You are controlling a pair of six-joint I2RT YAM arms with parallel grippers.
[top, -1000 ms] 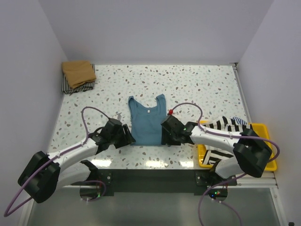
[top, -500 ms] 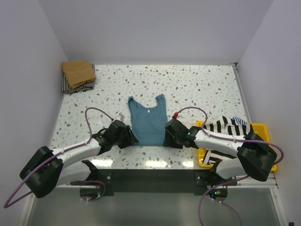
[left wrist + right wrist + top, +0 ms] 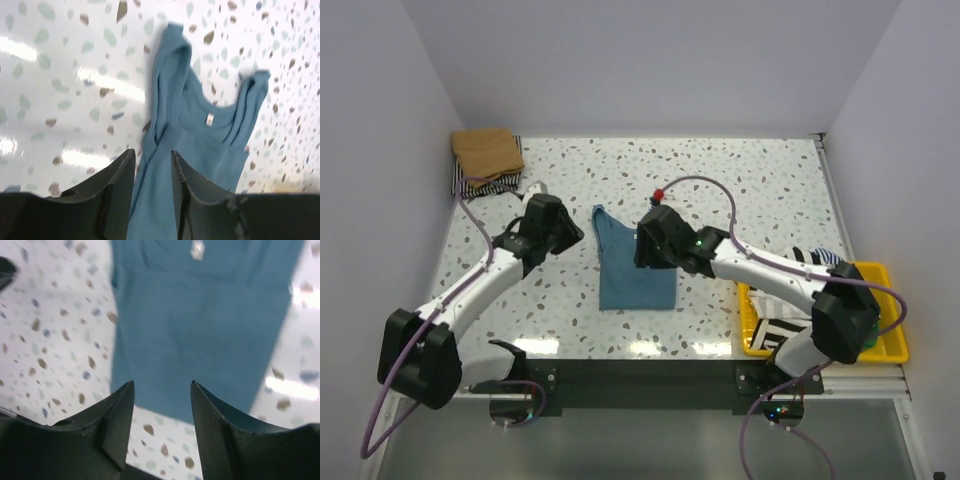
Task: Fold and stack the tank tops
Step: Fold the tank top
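**Assessor:** Position of the work and the tooling?

**Inspector:** The teal tank top [image 3: 632,272] lies folded once at the middle of the tabletop [image 3: 750,180], straps toward the far side. The left end effector [image 3: 151,151] hangs over bare table to its left, fingers narrowly apart, with nothing seen clamped. The right end effector [image 3: 162,384] hangs over the body, fingers wider apart and empty.

**Assessor:** Step in hand?

**Inspector:** Judged to be the second fold, not yet begun. Both arms should descend together and pinch at matching points on opposite sides. They should then lift low and carry evenly so the edges meet. The left strap [image 3: 170,70] is rolled on itself and is best flattened first, or the fold is likely to set crooked.

**Assessor:** Differences between views?

**Inspector:** Only the left wrist view shows the rolled strap. Overhead, the right arm hides the right strap. The right wrist view shows the body lying smooth. Only the overhead view shows the tan-brown tank top [image 3: 487,150] folded on a striped tank top [image 3: 480,186] at the far-left corner. It also shows further striped tops [image 3: 805,265] draped on the yellow tray [image 3: 885,345].
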